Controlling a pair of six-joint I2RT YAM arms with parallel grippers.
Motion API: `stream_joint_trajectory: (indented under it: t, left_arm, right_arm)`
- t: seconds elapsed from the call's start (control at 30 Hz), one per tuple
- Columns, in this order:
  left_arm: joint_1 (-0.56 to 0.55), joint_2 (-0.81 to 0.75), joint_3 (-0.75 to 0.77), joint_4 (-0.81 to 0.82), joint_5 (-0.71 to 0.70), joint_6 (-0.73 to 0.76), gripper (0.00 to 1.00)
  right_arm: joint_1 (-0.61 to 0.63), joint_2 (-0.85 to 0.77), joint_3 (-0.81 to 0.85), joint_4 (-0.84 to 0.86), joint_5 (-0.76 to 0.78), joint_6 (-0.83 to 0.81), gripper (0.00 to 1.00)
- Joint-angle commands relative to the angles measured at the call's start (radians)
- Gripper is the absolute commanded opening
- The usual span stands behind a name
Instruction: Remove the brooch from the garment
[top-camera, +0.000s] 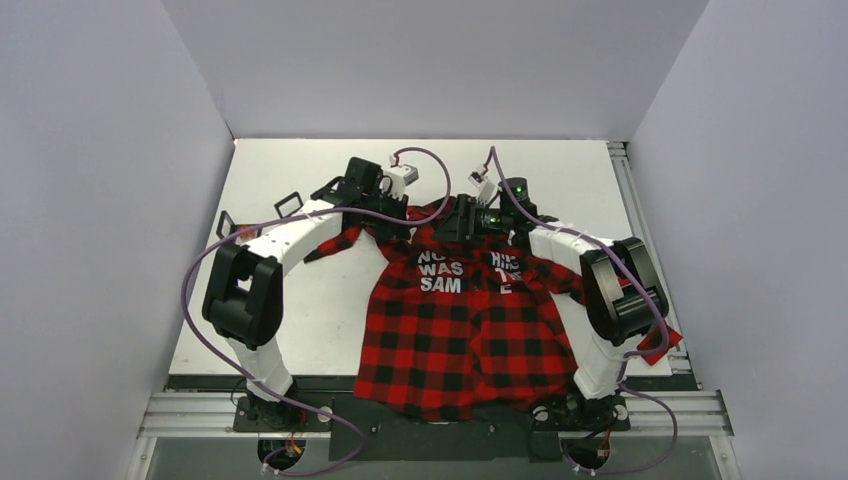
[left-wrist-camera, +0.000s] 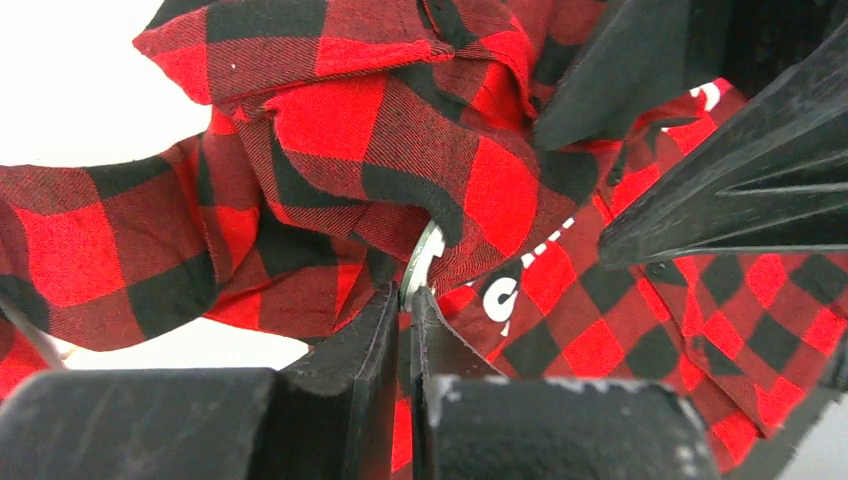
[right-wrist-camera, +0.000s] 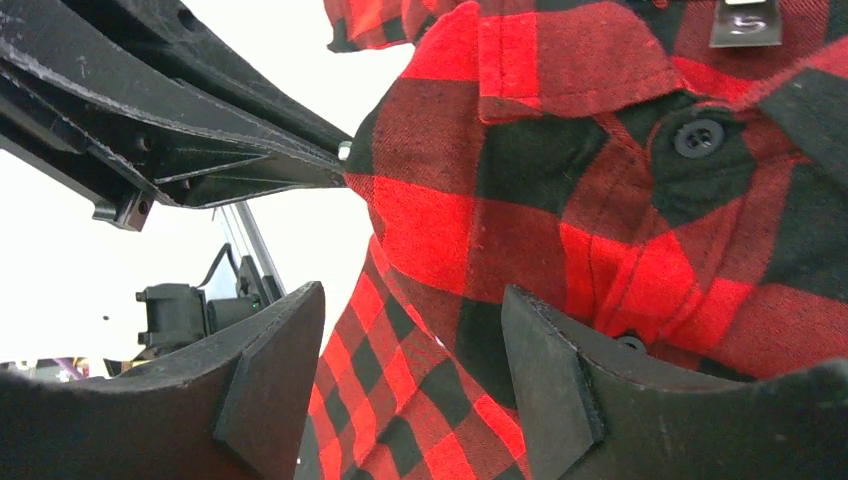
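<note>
The garment (top-camera: 462, 325), a red-and-black check shirt with white letters, lies chest-up on the table, and both grippers meet at its collar. My left gripper (left-wrist-camera: 408, 295) is shut; its tips pinch a thin pale metal piece (left-wrist-camera: 424, 258) that sticks out of a fold, apparently the brooch seen edge-on. Its orange-gold face does not show. In the right wrist view the left gripper (right-wrist-camera: 342, 158) holds this piece at the collar's edge. My right gripper (right-wrist-camera: 410, 300) stands open, a hanging fold of the garment (right-wrist-camera: 440, 240) between its pads, touching neither. From above, the left gripper (top-camera: 410, 222) and right gripper (top-camera: 450, 225) sit close together.
A black button (right-wrist-camera: 698, 137) and a small grey size tag (right-wrist-camera: 745, 22) sit near the collar. The right gripper's black fingers (left-wrist-camera: 740, 190) loom close beside the left one. The shirt's hem hangs over the white table's near edge (top-camera: 300, 378). Grey walls enclose three sides.
</note>
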Motion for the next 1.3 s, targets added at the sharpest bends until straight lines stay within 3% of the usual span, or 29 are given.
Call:
stream_joint_trajectory:
  t: [0.0, 0.23, 0.43, 0.57, 0.7, 0.87, 0.93, 0.97, 1.03, 1.1, 1.27]
  left_arm:
    - [0.015, -0.020, 0.081, -0.069, 0.157, -0.037, 0.00]
    - [0.023, -0.032, 0.061, -0.046, 0.252, -0.071, 0.00]
    - [0.024, -0.063, 0.025, -0.010, 0.248, -0.073, 0.00]
    - [0.022, -0.117, -0.040, 0.090, 0.180, -0.089, 0.00]
    - [0.012, -0.149, -0.072, 0.158, 0.111, -0.087, 0.00]
    - [0.010, -0.137, -0.048, 0.159, 0.091, -0.087, 0.00]
    - [0.010, -0.139, -0.051, 0.160, 0.094, -0.086, 0.00]
    - [0.010, -0.140, -0.054, 0.160, 0.094, -0.085, 0.00]
    - [0.009, -0.141, -0.059, 0.161, 0.100, -0.088, 0.00]
    - [0.010, -0.139, -0.060, 0.165, 0.105, -0.095, 0.00]
    - [0.013, -0.142, -0.072, 0.203, 0.170, -0.150, 0.00]
  right_arm:
    - [0.025, -0.017, 0.006, 0.110, -0.036, 0.003, 0.61]
    - [0.034, 0.015, -0.023, 0.268, -0.060, 0.119, 0.60]
    - [0.035, 0.032, -0.027, 0.310, -0.065, 0.156, 0.50]
    - [0.035, 0.044, -0.026, 0.299, -0.063, 0.156, 0.19]
    - [0.036, 0.050, -0.033, 0.303, -0.068, 0.161, 0.00]
    - [0.030, 0.039, -0.022, 0.227, -0.062, 0.105, 0.00]
    - [0.019, 0.018, -0.014, 0.183, -0.048, 0.062, 0.12]
    - [0.015, 0.010, -0.015, 0.189, -0.044, 0.066, 0.26]
    - [0.004, -0.017, -0.035, 0.259, -0.047, 0.123, 0.44]
    - [0.001, -0.039, -0.056, 0.353, -0.056, 0.192, 0.54]
    - [0.036, -0.058, -0.075, 0.439, -0.058, 0.254, 0.59]
